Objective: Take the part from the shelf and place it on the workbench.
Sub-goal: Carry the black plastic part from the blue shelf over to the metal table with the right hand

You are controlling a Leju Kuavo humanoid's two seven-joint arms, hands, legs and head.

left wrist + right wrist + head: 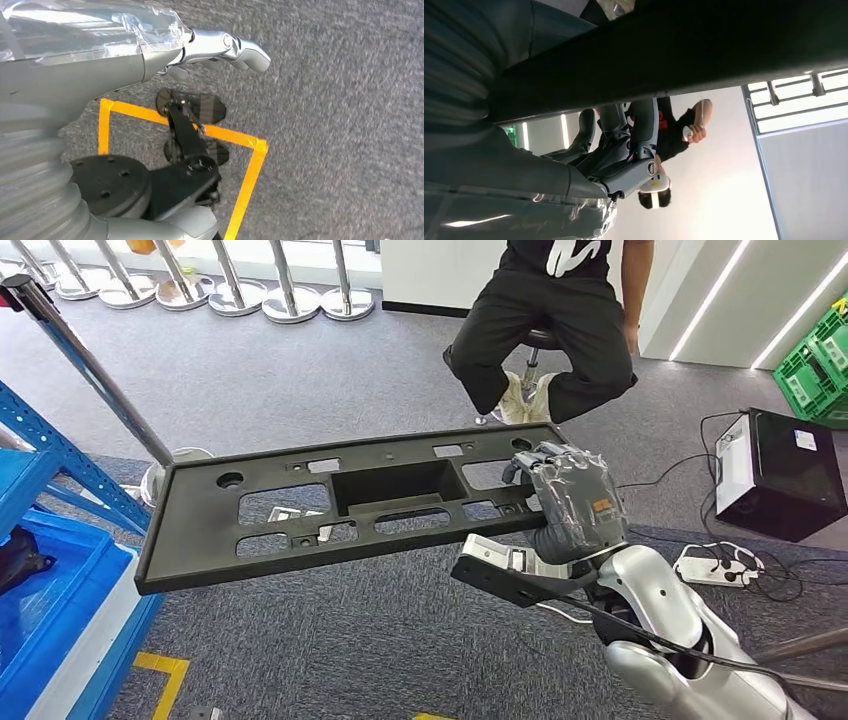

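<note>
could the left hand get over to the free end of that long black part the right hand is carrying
Probably yes. The left hand hangs over the carpet holding nothing, and the part, gripped at one end by the right hand, juts out over open floor beside the blue shelf.

Matt black plastic part [340, 505], clear glossy film over the right hand [570, 502], rough grey carpet [300, 370].

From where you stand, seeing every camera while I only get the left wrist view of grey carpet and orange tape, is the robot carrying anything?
Observer: Yes. The right hand grips one end of a long flat black plastic panel with cut-outs, held out level above the carpet.
Operator: Is it near the shelf?
Observer: A blue metal shelf frame stands beside the panel's far end.
Operator: Anyone nearby?
Observer: A person in black sits on a stool beyond the panel.
</note>
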